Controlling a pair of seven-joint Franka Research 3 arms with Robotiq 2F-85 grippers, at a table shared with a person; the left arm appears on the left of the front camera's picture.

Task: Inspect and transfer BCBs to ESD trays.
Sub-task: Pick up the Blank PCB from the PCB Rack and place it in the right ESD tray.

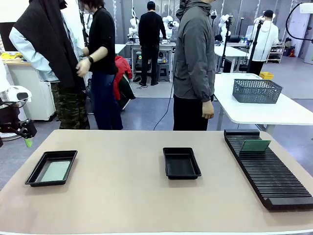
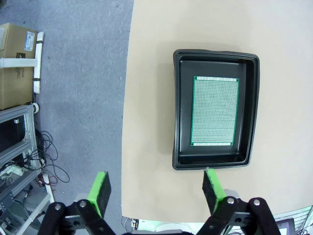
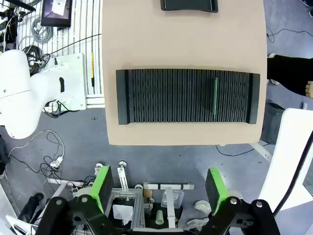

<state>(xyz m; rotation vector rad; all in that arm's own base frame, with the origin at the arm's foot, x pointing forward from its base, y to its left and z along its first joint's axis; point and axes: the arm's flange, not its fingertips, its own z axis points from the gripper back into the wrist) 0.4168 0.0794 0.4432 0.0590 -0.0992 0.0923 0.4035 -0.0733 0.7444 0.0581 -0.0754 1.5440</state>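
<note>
Far left: left end effector (image 2: pixel 156 190) spread wide, gripping nothing, hanging high near the worktop (image 2: pixel 146 98) edge; just ahead of it and below, a little off its centre line, left ESD tray (image 2: pixel 215 55) flat on the worktop; inside that tray, first BCB (image 2: pixel 215 111) lying flat on the bottom, clear of the rims all round; judged as one transfer done.

Further right, well apart from both end effectors, middle ESD tray (image 1: pixel 181 164) with nothing in it; judged as the place waiting for the next board.

Right again: slotted rack (image 3: pixel 171 95) along the worktop's right side, ahead of and below the right end effector (image 3: pixel 159 185), well apart from it; standing on edge in one slot toward the rack's far end, second BCB (image 3: pixel 215 97), upright, untouched; other slots bare as far as can be told. Right end effector likewise wide open and holding nothing, hanging out beyond the worktop's edge.

Beyond the worktop, person (image 1: pixel 194 63) standing at the far side, hands away from the things.

Reckoned about halfway: one board trayed; one left to lift from the rack, inspect and set into the empty tray; likely the right end effector's job, being the nearer; thin upright edge likely to need a careful, square pinch.
</note>
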